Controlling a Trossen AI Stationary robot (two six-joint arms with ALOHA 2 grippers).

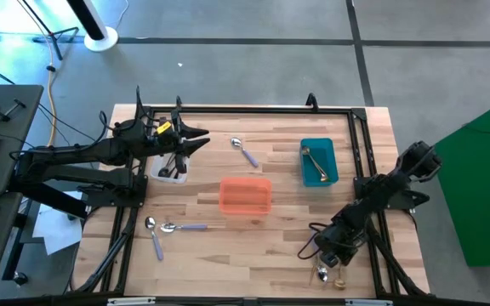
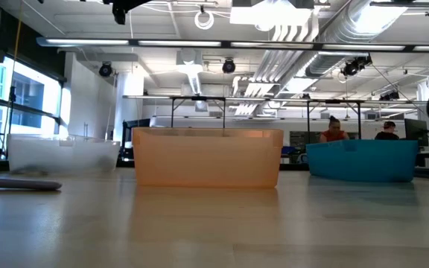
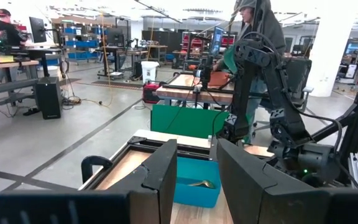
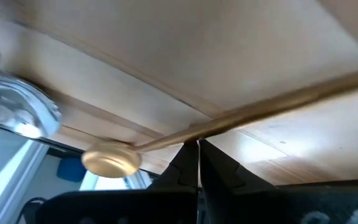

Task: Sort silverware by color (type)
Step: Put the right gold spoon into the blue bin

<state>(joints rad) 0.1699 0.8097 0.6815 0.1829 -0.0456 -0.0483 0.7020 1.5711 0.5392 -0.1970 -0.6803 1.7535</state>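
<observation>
- At the table's near edge, towards its right corner, the right gripper (image 1: 328,253) has its fingers shut on nothing, their tips just at the thin handle of a gold spoon (image 4: 107,159); in the right wrist view the handle runs straight across the closed fingertips, with the bowl lying out to one side.
- Just beside it at that edge lie what look like more spoons (image 1: 322,274), though they are too small there to tell their colour with certainty.
- Near the front left corner two lavender-handled spoons (image 1: 181,228) lie flat on the table (image 1: 262,234), their bowls close together.
- In the middle of the table stands the orange bin (image 1: 245,195), apparently holding nothing.
- Farther back, a third lavender spoon (image 1: 244,151) lies alone on the wood.
- Towards the back right sits the teal bin (image 1: 319,161) with a gold spoon (image 1: 311,161) inside.
- At the back left, the left gripper (image 1: 196,140) hovers beside the clear bin (image 1: 169,168), which holds black spoons (image 1: 172,164); its fingers stand apart with nothing between them.
- On handling, as I judge it: these spoons are light, rigid and smooth, so they will slip or swivel in a pinch. The flat handle near its middle is the safest hold; a grip near the end lets the bowl's weight tip it. The gold spoon by the right gripper belongs in the teal bin.
</observation>
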